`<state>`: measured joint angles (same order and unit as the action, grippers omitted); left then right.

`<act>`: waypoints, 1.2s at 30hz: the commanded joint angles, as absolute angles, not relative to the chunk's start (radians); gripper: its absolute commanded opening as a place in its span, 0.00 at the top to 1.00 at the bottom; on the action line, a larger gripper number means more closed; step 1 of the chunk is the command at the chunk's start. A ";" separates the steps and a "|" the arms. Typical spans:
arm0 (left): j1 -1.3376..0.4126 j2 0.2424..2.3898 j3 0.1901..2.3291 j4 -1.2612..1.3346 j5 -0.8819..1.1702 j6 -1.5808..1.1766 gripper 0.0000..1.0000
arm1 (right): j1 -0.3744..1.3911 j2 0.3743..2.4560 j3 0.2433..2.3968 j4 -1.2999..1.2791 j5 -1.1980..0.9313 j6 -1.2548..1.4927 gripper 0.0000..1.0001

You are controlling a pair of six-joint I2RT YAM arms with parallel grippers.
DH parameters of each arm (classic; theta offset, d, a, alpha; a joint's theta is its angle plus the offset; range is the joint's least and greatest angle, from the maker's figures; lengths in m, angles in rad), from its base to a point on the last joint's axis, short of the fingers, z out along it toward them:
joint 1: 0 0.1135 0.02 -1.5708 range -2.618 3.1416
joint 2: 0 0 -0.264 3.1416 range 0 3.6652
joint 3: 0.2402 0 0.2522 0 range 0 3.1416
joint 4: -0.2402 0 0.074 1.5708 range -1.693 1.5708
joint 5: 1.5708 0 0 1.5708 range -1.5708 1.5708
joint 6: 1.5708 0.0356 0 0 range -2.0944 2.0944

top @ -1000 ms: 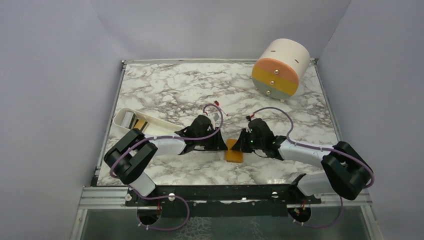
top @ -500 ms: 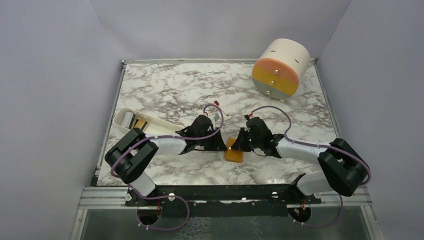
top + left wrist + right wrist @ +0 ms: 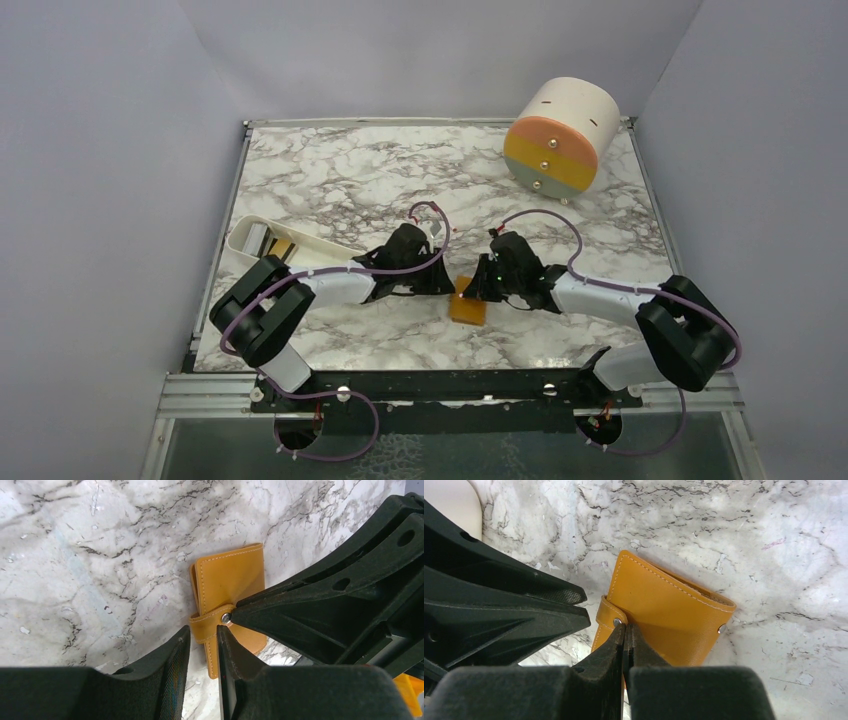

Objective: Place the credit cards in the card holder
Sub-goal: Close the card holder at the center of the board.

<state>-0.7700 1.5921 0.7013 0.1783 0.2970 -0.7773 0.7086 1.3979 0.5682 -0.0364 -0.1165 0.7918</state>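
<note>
Card holder (image 3: pixel 468 308) is found on the marble counter (image 3: pixel 340 180), near its front edge and about midway across, closed and lying flat between the tips of the two arms. Its orange-tan cover (image 3: pixel 669 615) faces up, and a strap (image 3: pixel 605 611) is wrapped round one edge and ends at a small stud (image 3: pixel 617 622).

The left pincer (image 3: pixel 447 289) is brought in from the left. In the left wrist view its fingers (image 3: pixel 182 647) are seen a narrow slit apart, directly over the strap (image 3: pixel 205 625). Whether anything is pinched there cannot be told. From the right wrist view its tip (image 3: pixel 585 611) is seen just beside the strap.

The right pincer (image 3: pixel 472 290) is brought in from the right. Its fingers (image 3: pixel 614 642) are pressed together with no gap, and their tips are set against the strap at the stud. The same contact is seen from the left wrist, where its tip (image 3: pixel 235 616) meets the stud (image 3: pixel 226 618).

Farther back on the left, well apart from the card holder, a white tray (image 3: pixel 320 262) is laid slantwise. The credit cards (image 3: pixel 281 247) are held inside it: a golden one, and a silver-grey one (image 3: pixel 258 238) beside it.

At the far right corner a cream drum (image 3: pixel 560 135) is seen, tipped so that its banded face is turned towards the arms.
</note>
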 commanded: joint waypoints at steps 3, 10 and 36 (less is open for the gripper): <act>-0.774 1.555 0.716 0.158 0.244 -0.753 0.72 | 0.713 1.406 0.598 -0.121 -0.066 0.783 0.99; -0.774 1.550 0.719 0.163 0.254 -0.760 0.72 | 0.713 1.375 0.608 -0.139 -0.085 0.796 0.99; -0.799 1.592 0.751 0.175 0.304 -0.761 0.72 | 0.713 1.367 0.559 -0.150 -0.049 0.815 0.99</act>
<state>-0.7898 1.5833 0.7124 0.1631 0.2779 -0.7681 0.7086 1.3521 0.5816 -0.1349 -0.0891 0.8036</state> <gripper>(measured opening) 0.281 0.014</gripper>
